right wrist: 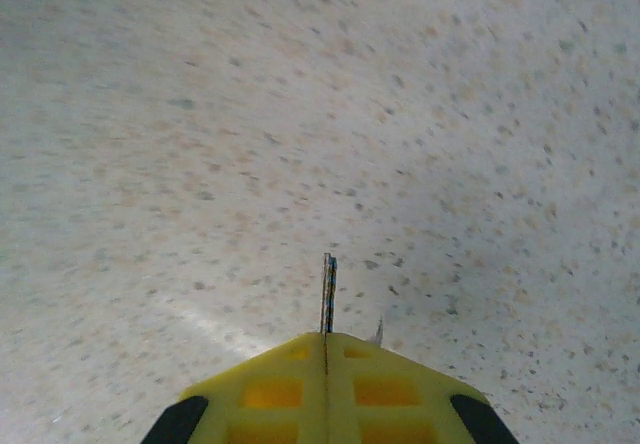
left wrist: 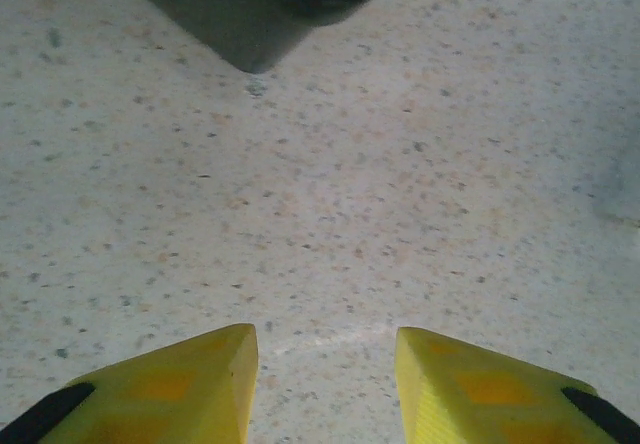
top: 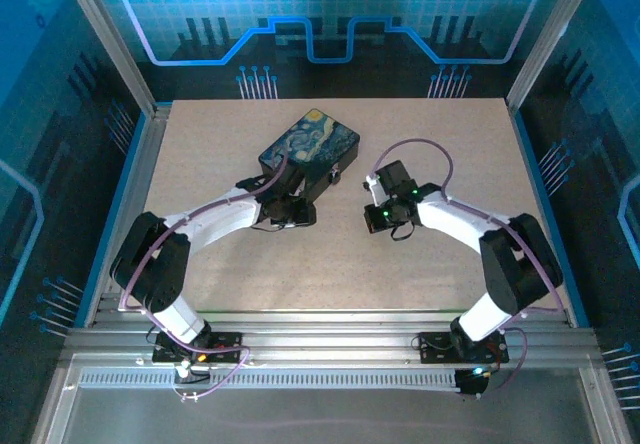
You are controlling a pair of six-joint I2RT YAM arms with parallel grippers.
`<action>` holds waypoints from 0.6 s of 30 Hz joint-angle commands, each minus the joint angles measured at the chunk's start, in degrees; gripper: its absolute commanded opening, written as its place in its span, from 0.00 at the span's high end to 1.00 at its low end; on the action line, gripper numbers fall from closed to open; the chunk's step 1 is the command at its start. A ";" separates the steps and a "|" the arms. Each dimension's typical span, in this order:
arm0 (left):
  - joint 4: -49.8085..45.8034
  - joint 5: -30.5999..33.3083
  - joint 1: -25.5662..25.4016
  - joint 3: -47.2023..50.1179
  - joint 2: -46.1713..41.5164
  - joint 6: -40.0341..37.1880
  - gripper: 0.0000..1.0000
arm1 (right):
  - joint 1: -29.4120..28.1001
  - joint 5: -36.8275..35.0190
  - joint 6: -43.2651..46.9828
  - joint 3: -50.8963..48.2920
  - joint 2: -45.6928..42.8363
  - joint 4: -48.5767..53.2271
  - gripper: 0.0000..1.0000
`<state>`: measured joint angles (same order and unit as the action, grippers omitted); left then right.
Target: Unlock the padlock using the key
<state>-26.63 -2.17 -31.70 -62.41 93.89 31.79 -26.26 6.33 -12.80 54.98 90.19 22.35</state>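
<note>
**Key pinched on the right, left jaws empty**

The right gripper is closed tight on a thin silver metal key, seen edge-on above the speckled beige table. The left gripper stands parted and holds nothing, near a blue swirl-painted box; I cannot tell where the padlock is

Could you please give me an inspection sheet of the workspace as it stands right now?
Surface: speckled beige table, no spills seen.
Job's things: key, thin blade edge-on, poking from the right gripper; small dark item beside the box, too small to identify.
Clutter: box with blue swirl print, far centre.
Grippers: right shut on key; left gripper open, nothing between its fingers.
Cables: purple cables loop along both arms.
Surroundings: blue-lit panels, metal frame.
</note>
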 commanded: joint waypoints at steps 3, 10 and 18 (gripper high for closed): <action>5.31 -15.65 1.41 -3.14 0.07 -3.33 0.62 | 1.47 13.57 8.45 0.92 -2.83 0.83 0.98; 15.76 -26.97 2.04 -2.78 0.80 -0.84 0.64 | 1.74 24.76 12.48 1.00 -3.75 0.04 0.98; 20.64 -30.99 2.56 -2.71 4.87 -0.51 0.66 | 2.14 28.99 12.13 3.76 -1.98 0.35 0.98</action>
<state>-9.17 -29.10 -29.61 -64.16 96.88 30.35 -25.04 30.83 -1.83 56.23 87.99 22.50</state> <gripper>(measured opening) 0.342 0.046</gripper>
